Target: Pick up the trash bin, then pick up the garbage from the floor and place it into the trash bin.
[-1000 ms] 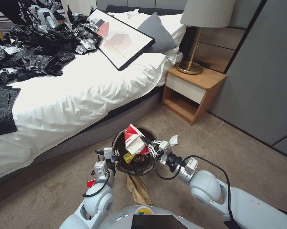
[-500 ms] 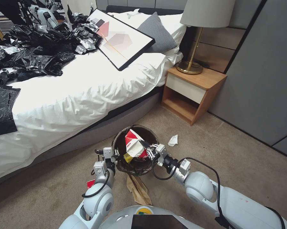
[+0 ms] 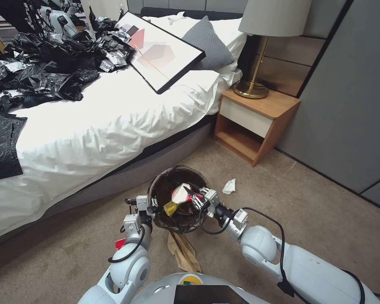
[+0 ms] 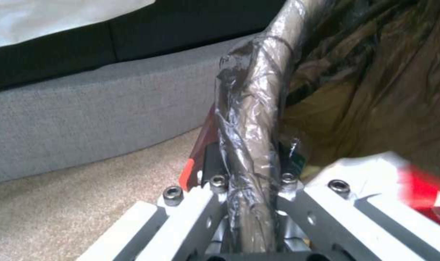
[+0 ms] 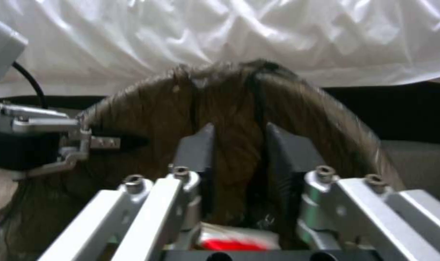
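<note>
Head view, lower centre of the frame: my right gripper (image 3: 192, 196) sits over the right side of the bin opening, and in the right wrist view its fingers (image 5: 196, 152) stand parted with a gap between them, the brown liner visible through that gap. A red-and-white crumpled packet (image 3: 181, 194) lies at the fingertips inside the opening; I cannot tell whether the fingers touch it. The same packet appears as a red-and-white strip (image 5: 239, 241) near the bottom centre of the right wrist view.

My left gripper (image 3: 149, 204) is at the left edge of the bin. In the left wrist view its fingers (image 4: 215, 181) are pressed together on the liner-wrapped rim (image 4: 254, 119), which runs up the middle of that frame.

The small round trash bin with a dark brown bag liner (image 3: 164, 181) is just below the centre of the head view, near the grey bed base (image 3: 126, 175). A yellow wrapper (image 3: 170, 208) lies inside it beside the packet.

On the beige carpet (image 3: 324, 219), a brown paper bag (image 3: 183, 253) lies just below the bin, a white paper scrap (image 3: 229, 186) just right of it, and a red item (image 3: 120, 243) shows beside my left arm, partly hidden.

Black and silver plastic sheets (image 3: 50, 63) cover the white bedding (image 3: 92, 122) at upper left. A wooden nightstand (image 3: 257, 124) stands right of centre.
</note>
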Controlling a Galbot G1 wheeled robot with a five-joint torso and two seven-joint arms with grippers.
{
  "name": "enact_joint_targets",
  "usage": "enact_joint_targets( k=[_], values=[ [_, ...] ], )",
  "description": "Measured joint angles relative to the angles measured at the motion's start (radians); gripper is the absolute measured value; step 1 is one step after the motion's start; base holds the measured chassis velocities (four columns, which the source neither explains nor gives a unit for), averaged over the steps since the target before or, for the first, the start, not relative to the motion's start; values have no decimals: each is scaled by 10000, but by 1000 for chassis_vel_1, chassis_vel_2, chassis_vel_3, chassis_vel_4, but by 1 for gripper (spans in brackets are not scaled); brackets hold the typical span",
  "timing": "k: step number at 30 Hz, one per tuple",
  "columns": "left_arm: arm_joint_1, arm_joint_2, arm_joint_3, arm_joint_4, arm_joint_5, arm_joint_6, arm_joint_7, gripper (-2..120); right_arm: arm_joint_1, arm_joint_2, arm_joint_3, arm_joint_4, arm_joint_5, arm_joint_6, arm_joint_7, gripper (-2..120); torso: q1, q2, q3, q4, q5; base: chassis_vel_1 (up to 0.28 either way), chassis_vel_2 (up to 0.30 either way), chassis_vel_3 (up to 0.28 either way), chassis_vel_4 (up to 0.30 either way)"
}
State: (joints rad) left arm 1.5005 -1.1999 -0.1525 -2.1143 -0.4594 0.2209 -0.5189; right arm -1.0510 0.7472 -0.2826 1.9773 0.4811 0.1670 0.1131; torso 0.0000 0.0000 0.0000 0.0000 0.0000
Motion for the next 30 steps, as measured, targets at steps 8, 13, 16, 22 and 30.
enact_joint_targets(
  k=[8, 13, 16, 22, 30],
  values=[
    [-55, 25, 19, 15, -20, -3, -17, 2, -105, -128, 108, 281, 28, -54, 103, 61, 0, 0, 0, 0, 0, 0, 0, 0, 0],
    [-66, 26, 12, 41, -34, -7, -23, 2, -168, -168, 267, 517, 46, -63, 157, 81, 0, 0, 0, 0, 1, 0, 0, 0, 0],
    [-66, 27, 12, 49, -36, -8, -23, 2, -205, -194, 466, 718, 92, -82, 172, 88, 0, 0, 0, 0, 1, 0, 0, 0, 0],
    [-35, 47, -6, 54, -37, -20, -18, 2, -271, -315, 1722, 1879, 505, -492, 1099, 100, 0, 0, 0, 0, 0, 0, 0, 0, 0],
    [19, 61, -35, 14, -28, -41, -6, 2, -621, 84, 3525, 2346, 551, -1364, 2488, 100, 0, 0, 0, 1, 1, 0, 0, 0, 0]
  ],
)
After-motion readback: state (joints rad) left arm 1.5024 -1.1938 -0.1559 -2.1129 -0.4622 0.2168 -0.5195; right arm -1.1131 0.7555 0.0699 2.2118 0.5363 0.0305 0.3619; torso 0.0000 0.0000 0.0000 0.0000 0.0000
